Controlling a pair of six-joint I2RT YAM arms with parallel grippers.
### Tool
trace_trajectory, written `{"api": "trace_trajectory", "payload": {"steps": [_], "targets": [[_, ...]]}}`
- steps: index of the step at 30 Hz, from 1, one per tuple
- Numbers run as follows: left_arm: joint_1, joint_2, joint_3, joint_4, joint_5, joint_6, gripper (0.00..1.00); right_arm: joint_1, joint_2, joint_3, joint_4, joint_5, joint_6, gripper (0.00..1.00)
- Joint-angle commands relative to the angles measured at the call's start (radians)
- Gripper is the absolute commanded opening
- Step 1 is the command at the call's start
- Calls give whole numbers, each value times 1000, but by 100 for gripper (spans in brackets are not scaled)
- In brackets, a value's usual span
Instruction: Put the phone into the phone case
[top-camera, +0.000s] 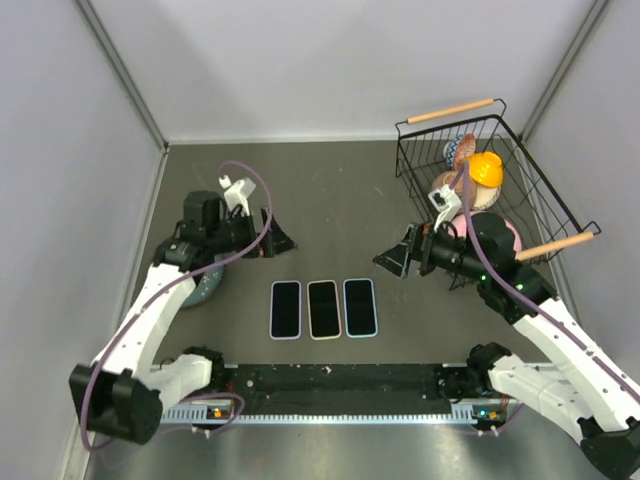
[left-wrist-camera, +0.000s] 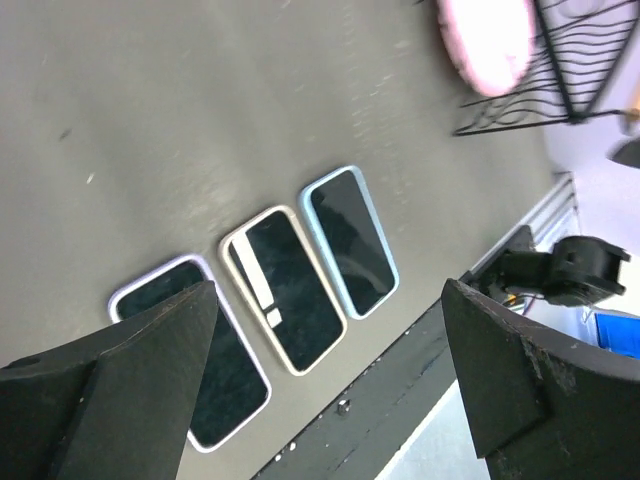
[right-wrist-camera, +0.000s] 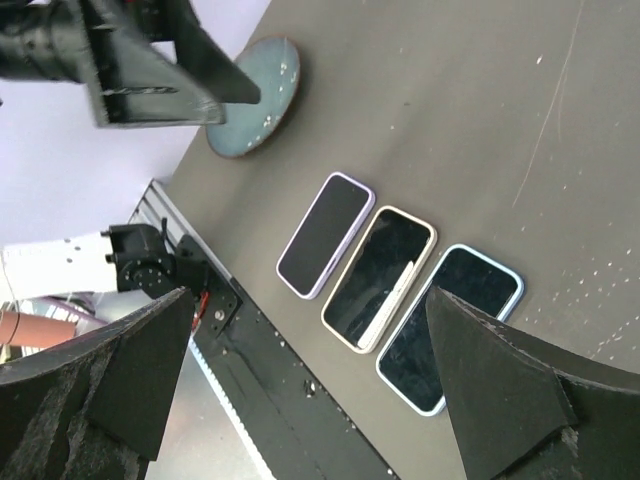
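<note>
Three phones lie side by side, screen up, near the table's front middle. Each sits in a coloured case: a lilac one (top-camera: 285, 309) on the left, a cream one (top-camera: 323, 309) in the middle, a light blue one (top-camera: 360, 307) on the right. They also show in the left wrist view, lilac (left-wrist-camera: 190, 366), cream (left-wrist-camera: 284, 288), blue (left-wrist-camera: 350, 240), and in the right wrist view, lilac (right-wrist-camera: 325, 234), cream (right-wrist-camera: 379, 277), blue (right-wrist-camera: 449, 326). My left gripper (top-camera: 277, 238) is open and empty, above and behind them. My right gripper (top-camera: 397, 256) is open and empty, to their right.
A black wire basket (top-camera: 520, 200) with wooden handles stands at the back right, holding an orange object (top-camera: 485, 168) and other items. A pink round object (top-camera: 508, 236) lies in it. A grey-blue disc (top-camera: 205, 287) lies under the left arm. A black rail (top-camera: 340, 378) runs along the front edge.
</note>
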Motion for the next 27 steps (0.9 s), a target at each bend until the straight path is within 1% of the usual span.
{"api": "trace_trajectory", "payload": {"steps": [1,3,5,10,13,14,18,24,27], "targets": [[-7,-155,-34,191,146,-49,99,-11,-49,81,-17,71,-9,99],[-7,-226,-54,211,161,-50,99,-10,-58,93,-17,111,-8,99],[-7,-264,-63,229,158,-62,99,-10,-75,98,-19,151,1,99],[-7,-350,-79,251,241,-82,99,-10,-106,87,-11,180,20,99],[-7,-403,-91,246,226,-66,99,-11,-123,72,-10,194,23,99],[-7,-429,-97,249,197,-56,99,-11,-126,66,-10,194,24,99],[-7,-461,-109,271,163,-56,99,-10,-127,62,-8,192,40,99],[-7,-456,-103,269,169,-56,99,-10,-119,72,-2,185,41,99],[-7,-467,-105,268,149,-52,99,-11,-118,72,3,183,41,99]]}}
